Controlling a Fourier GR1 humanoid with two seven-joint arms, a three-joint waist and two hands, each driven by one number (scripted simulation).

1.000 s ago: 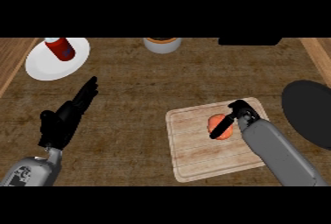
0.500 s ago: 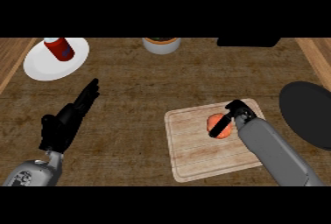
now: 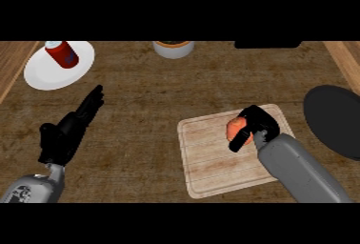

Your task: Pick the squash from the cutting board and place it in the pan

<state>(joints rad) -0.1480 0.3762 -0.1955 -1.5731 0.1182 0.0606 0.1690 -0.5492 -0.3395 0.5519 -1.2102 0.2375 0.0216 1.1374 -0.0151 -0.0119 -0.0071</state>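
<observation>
right hand (image 3: 257, 123): fingers & thumb curled round the rounded orange squash (image 3: 235, 127), wrapping its right side, so it has hold of it. the squash is at the upper middle of the light wooden rectangular cutting board (image 3: 211, 167); can't tell whether it's off the board's surface yet. the board lies on the brown wood-grain counter (image 3: 155, 109), towards its near right. the flat dark round pan (image 3: 337, 119) is just beyond the board's right edge, at the counter's right edge, partly cut off by the view; nothing shows in it. left hand (image 3: 65, 137) rests open over the counter's left side, fingers straight, holding nothing, well apart from the board.

progress, as i judge it: grasp made, approx. a third of the job. left to do: lift clear of the board, carry right over the pan, set down, let go.

count: 1 squash, 1 cutting board, 1 pan, 2 hands. others: 1 white round plate (image 3: 41, 77) at the counter's far left corner w/ 1 red cylindrical can (image 3: 63, 53) on it; 1 pale round cup (image 3: 173, 50) at the far edge, middle; 1 black block (image 3: 267, 44) at the far edge, right of the cup, mostly cut off.
</observation>
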